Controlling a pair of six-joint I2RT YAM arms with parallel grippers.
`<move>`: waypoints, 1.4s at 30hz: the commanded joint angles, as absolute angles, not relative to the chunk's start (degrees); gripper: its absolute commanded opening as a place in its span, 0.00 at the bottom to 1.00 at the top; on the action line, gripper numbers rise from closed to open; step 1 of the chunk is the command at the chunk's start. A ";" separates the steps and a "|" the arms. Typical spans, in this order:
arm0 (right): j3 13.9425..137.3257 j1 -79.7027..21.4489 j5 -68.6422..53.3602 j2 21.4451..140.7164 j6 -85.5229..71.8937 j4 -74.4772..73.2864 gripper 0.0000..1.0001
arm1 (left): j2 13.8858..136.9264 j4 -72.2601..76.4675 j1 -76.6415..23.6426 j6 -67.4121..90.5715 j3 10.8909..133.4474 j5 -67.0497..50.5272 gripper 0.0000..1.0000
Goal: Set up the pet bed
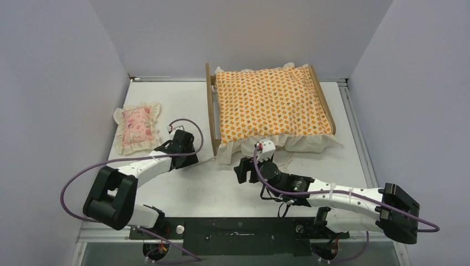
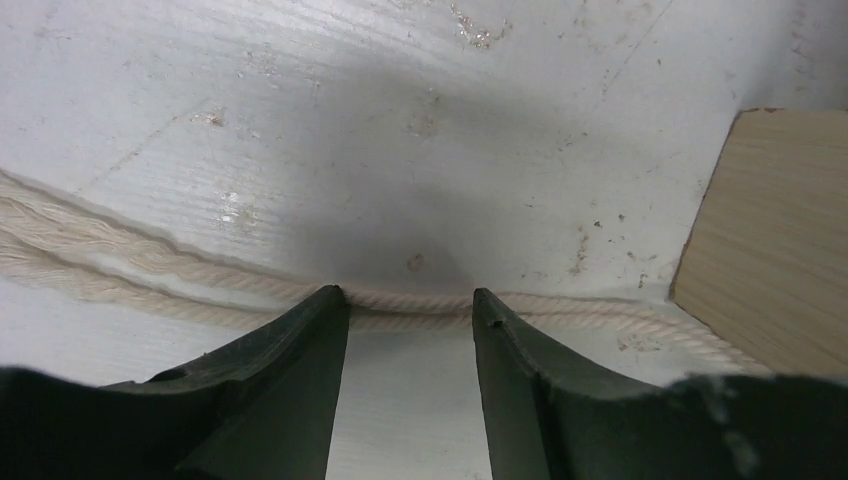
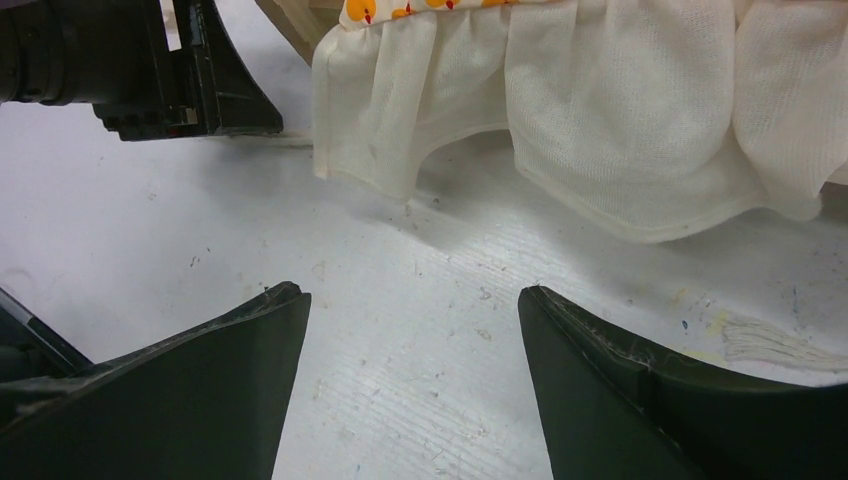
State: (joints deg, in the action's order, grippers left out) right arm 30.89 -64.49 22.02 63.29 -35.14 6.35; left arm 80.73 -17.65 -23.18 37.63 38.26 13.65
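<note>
Pet bed [image 1: 210, 111] (overhead): far middle of the bench [image 1: 221, 194], plywood end board on its left, side rail on its right.
Cushion [image 1: 271, 105] (overhead): orange-patterned, filling the frame, cream ruffle [image 1: 244, 147] spilling over the near end onto the bench.
Pillow [image 1: 136, 128] (overhead): pink, frilled, flat on the bench, well left of the bed.
Left gripper [image 1: 188, 158] (overhead): low over the bench, between pillow and the bed's near left corner.
Right gripper [image 1: 241, 169] (overhead): raised, just in front of the ruffle's left corner.
Left jaws (left wrist): parted a little, nothing between them, tips down near the bench.
Cord [image 2: 150, 262] (left wrist): cream, twisted, lying across the bench just past both tips; contact with the tips impossible to tell.
Bed wood (left wrist): plywood panel at the right edge, cord running to its foot.
Right jaws (right wrist): spread wide, empty, over bare bench.
Ruffle (right wrist): draped on the bench ahead, apart from the tips.
Left gripper (right wrist): upper left, beside the ruffle's corner.
Frayed strand [image 3: 770, 342] (right wrist): on the bench at right, below the ruffle's hem.
</note>
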 commanded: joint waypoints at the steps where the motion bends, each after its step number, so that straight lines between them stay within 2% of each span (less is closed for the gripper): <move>1: 29.78 -64.16 20.69 62.08 -34.39 8.86 0.78 | 79.85 -14.22 -23.88 44.09 33.13 8.30 0.47; 6: 29.27 -64.14 17.32 63.78 -33.95 11.15 0.78 | 77.35 -16.94 -30.11 49.03 29.36 8.46 0.47; 13: 27.07 -64.00 16.17 64.93 -35.74 12.54 0.78 | 69.49 -23.74 -45.93 62.04 28.00 9.07 0.47; 18: 23.53 -61.52 14.52 67.09 -42.87 15.24 0.74 | 62.54 -27.77 -57.79 70.47 28.24 9.99 0.47; 21: 23.83 -61.03 12.13 69.93 -43.78 17.98 0.71 | 60.50 -33.95 -61.23 70.75 31.81 12.67 0.49; 26: 28.37 -61.36 11.51 76.62 -43.73 19.44 0.68 | 56.97 -42.56 -59.88 64.36 38.58 19.92 0.51; 31: 34.54 -63.04 11.28 83.73 -45.21 21.85 0.65 | 54.58 -42.04 -51.71 55.60 38.87 17.74 0.54; 42: 44.81 -66.39 17.10 99.67 -58.11 18.04 0.37 | 52.91 -36.82 -38.43 42.97 37.51 9.89 0.54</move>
